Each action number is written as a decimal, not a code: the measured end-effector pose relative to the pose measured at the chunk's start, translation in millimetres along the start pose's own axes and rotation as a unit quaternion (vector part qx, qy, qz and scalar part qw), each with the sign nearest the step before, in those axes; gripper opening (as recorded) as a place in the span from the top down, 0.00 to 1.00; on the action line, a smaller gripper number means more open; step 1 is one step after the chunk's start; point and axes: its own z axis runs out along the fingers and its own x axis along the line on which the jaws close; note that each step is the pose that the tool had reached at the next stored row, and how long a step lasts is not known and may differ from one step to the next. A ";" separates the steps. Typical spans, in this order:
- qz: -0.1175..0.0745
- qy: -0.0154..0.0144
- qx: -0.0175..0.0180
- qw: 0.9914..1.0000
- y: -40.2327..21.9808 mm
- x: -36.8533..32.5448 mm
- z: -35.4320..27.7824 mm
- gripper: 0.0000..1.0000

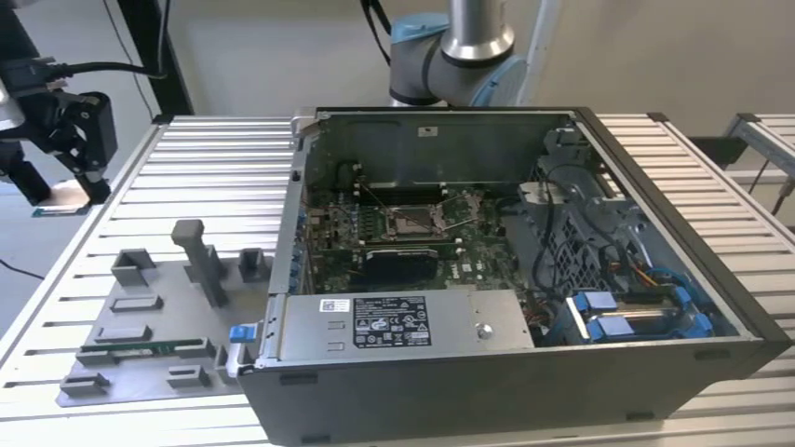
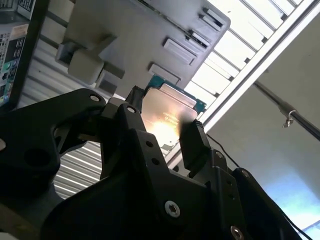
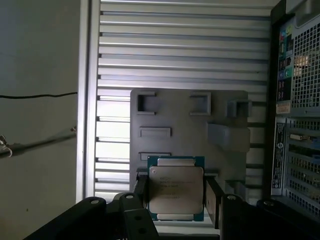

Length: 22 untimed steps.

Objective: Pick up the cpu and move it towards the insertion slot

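Black matte gripper [image 3: 177, 202] clamped on flat square cpu [image 3: 176, 185], silvery lid, teal rim, over ribbed table [image 3: 175, 40]

Insertion slot [image 1: 416, 220] open from above (case walls [image 1: 423, 149] around)

Fingers of the gripper [image 3: 177, 196] cover two opposite edges of the cpu [image 3: 176, 189] in the first wrist view, and the picture's edge cuts off the gripper body. In the exterior view the insertion slot [image 1: 414, 220] is too small to show its contacts.
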 end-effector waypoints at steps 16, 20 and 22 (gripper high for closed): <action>0.000 0.000 0.000 1.000 -0.9 -47.7 0.0 1.00; 0.000 0.000 0.000 1.000 -1.2 -60.1 -0.1 1.00; 0.000 0.000 0.000 1.000 -1.3 -66.3 -0.1 1.00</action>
